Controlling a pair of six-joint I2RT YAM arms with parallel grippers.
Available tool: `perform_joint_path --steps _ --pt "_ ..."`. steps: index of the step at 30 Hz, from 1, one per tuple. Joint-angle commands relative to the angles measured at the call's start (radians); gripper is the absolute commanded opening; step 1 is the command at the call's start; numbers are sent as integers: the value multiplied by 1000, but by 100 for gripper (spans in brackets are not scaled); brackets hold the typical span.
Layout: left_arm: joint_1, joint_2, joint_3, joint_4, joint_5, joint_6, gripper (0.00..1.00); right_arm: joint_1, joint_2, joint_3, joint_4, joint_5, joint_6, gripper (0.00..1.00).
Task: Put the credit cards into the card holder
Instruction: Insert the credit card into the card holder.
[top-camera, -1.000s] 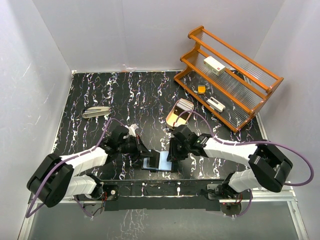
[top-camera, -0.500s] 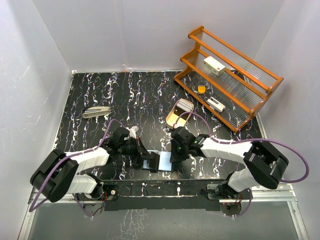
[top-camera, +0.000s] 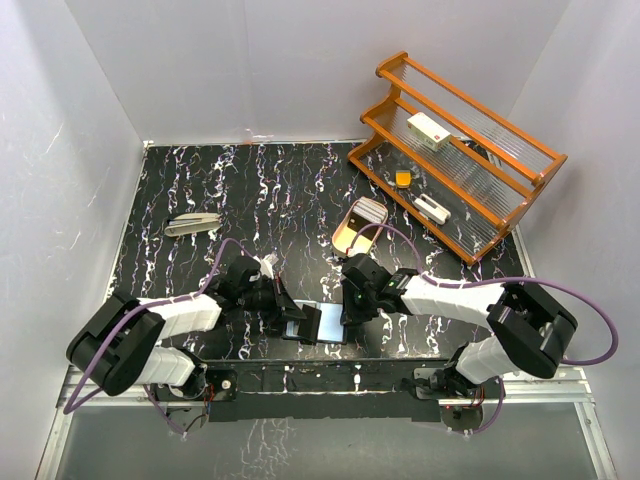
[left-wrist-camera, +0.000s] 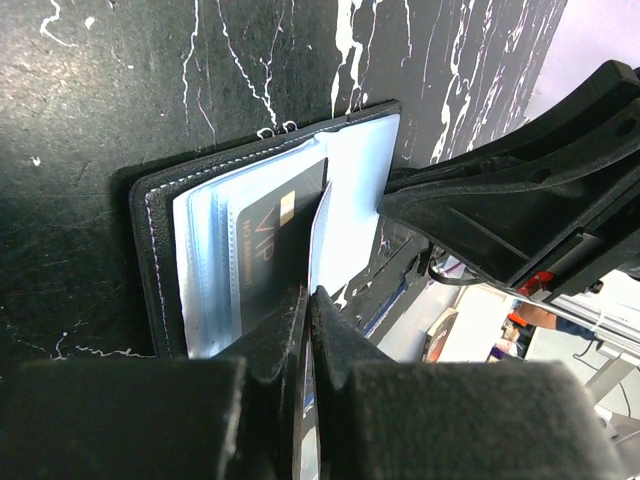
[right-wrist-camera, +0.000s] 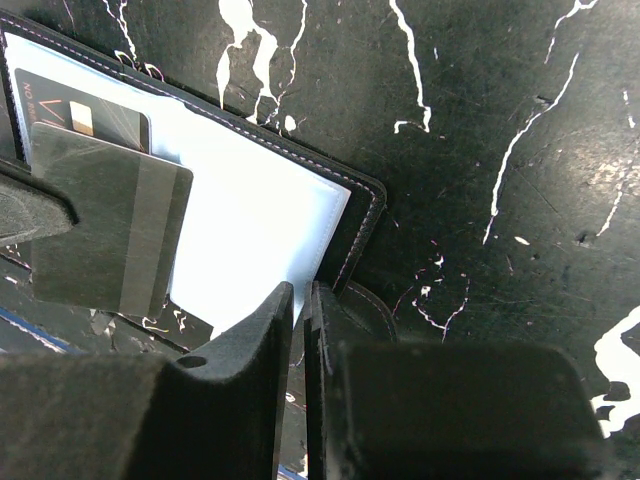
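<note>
The holder lay open on the table, near the front edge between the arms, with a dark card tucked inside. The left gripper, jaws pressed together, pinched a striped card above the holder's middle. The right gripper, jaws nearly together, nipped the holder's outer edge.

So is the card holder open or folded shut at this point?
Open. The card holder lies spread flat, its pale inner sleeves facing up, and a dark VIP card shows among them.
</note>
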Motion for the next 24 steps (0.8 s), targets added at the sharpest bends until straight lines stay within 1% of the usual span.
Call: perform_joint_path --steps 1,24 --pt "-3 0 -11 3 -27 33 0 4 4 3 17 50 -14 9" --pt "-3 75 -25 76 -25 37 0 5 2 2 15 60 -6 9"
